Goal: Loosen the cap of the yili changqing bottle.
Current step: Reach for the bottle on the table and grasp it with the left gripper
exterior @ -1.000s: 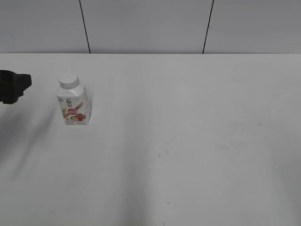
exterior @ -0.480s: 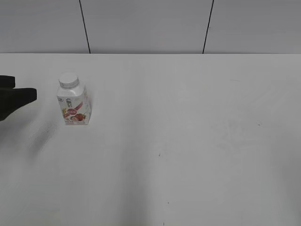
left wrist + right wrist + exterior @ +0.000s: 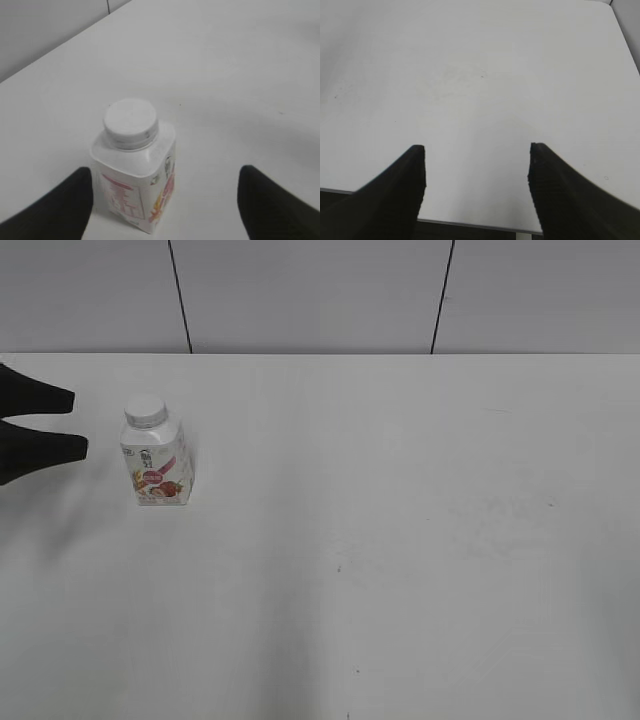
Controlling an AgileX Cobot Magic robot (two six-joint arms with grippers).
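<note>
bottle [image 3: 159,466] of yili changqing, small and white with a squarish body and a pink-red label, standing upright on a plain white table [image 3: 400,540], toward the left side and fairly near the back edge in the exterior view. its round white cap [image 3: 146,412] sits on the neck, flat top level.

the left gripper [image 3: 72,424] comes in from the left edge of that view as two dark fingers, one above the other, spread apart and holding nothing. their tips point at the bottle and stop just short of it, at about the height of the cap and shoulders, not touching.

in the left wrist view the bottle [image 3: 136,180] stands between the two dark fingers [image 3: 55,207] at the bottom corners, with open table on both sides of it. the cap [image 3: 131,122] faces up toward the camera.

the right gripper [image 3: 476,152] appears only in its own wrist view: two dark fingers held wide apart over bare table near its front edge, gripping nothing. it is outside the exterior view.

a grey panelled wall [image 3: 320,295] with two dark vertical seams runs behind the table.
</note>
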